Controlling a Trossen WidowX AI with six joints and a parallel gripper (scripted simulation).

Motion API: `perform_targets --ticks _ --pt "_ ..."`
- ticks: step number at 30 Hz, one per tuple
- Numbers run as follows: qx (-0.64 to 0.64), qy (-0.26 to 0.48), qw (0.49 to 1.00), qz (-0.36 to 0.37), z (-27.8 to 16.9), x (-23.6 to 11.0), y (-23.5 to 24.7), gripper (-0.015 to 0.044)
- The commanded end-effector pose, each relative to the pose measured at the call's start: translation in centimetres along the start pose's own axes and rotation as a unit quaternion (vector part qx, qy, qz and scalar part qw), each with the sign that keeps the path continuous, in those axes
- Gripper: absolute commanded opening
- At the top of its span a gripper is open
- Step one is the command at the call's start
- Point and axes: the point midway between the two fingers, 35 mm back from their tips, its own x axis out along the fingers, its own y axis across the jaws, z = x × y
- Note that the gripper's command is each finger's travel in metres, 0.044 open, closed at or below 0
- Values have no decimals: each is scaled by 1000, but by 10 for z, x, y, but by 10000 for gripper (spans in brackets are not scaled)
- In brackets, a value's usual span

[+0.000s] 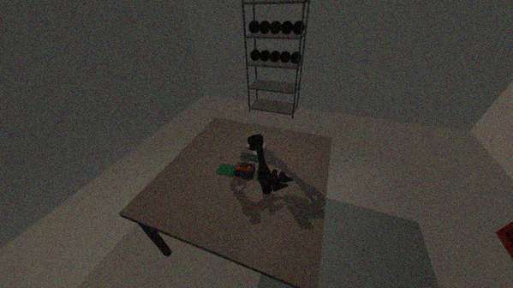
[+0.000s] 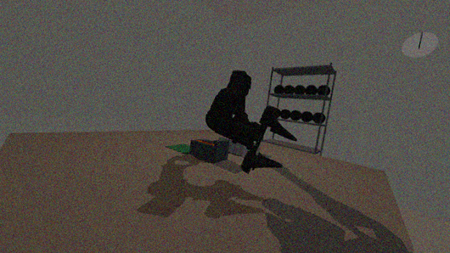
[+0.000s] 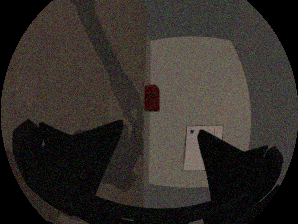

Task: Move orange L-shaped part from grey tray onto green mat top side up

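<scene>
Pincer spread wide and holding nothing beside the tray, orange part lying in its pocket.

Nearest in the exterior view, the table (image 2: 94, 209) carries long dark shadows of the arm. Further in, the dark arm (image 2: 231, 112) folds low, and its pincer (image 2: 276, 147) points out to the side with jaws well apart, nothing between them; in the wrist view its two dark fingers frame pale floor and a small red thing too far off to name. Just beside the arm stands the grey tray (image 2: 208, 152), the orange L-shaped part (image 2: 205, 142) showing at its top surface; whether it sits fully flush cannot be told in this dim light. The green mat (image 2: 179, 148) lies against the tray's far side from the arm. Beyond the table, a shelf rack (image 2: 327, 108) holds two rows of dark round objects (image 2: 300, 89).
</scene>
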Motion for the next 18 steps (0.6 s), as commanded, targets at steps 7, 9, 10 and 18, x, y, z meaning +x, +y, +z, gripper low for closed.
perform_targets --ticks 7,9,10,18 --pt "233 70 967 72 15 -26 3 216" --pt "336 111 930 96 24 -39 6 180" --pt "386 134 907 105 29 -46 7 180" --pt "705 331 618 106 81 -106 27 180"
